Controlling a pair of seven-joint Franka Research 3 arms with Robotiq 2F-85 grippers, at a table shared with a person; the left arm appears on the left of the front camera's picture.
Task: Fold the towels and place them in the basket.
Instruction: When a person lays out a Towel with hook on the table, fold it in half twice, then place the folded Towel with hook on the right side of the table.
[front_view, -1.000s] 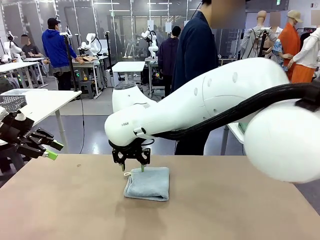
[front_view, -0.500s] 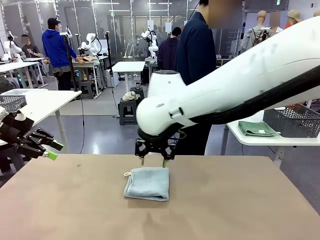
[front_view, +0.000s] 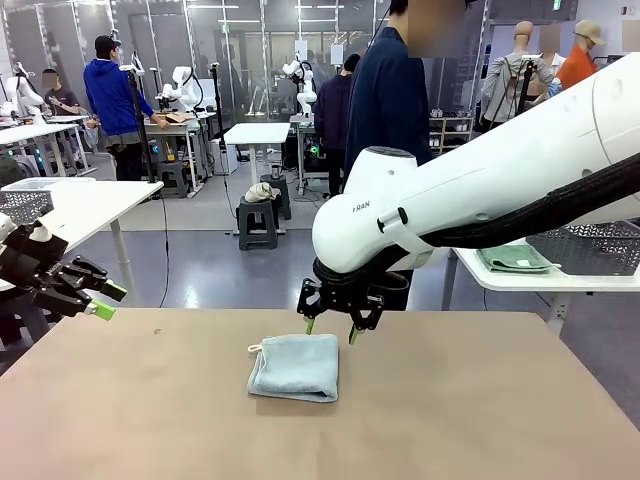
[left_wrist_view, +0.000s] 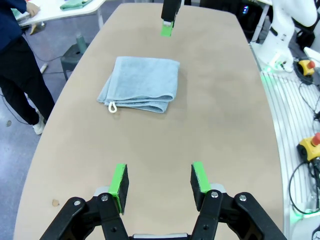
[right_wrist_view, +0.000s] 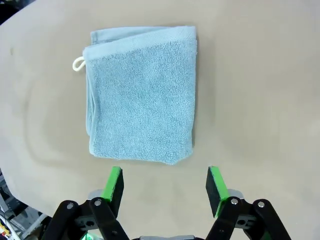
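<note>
right gripper (front_view: 330, 330) hangs with its green pads spread wide and nothing between them, raised over the table toward the near right side of the folded pale blue towel (front_view: 297, 366), not touching it. the towel lies flat near the middle of the tan table (front_view: 450, 420), a white loop (right_wrist_view: 78, 63) at one corner. left gripper (front_view: 110, 301) hovers at the table's left edge, jaws parted, holding nothing. on a white side table (front_view: 480, 275) at the right, the green towel (front_view: 515, 257) lies beside the dark grey basket (front_view: 590, 245).
</note>
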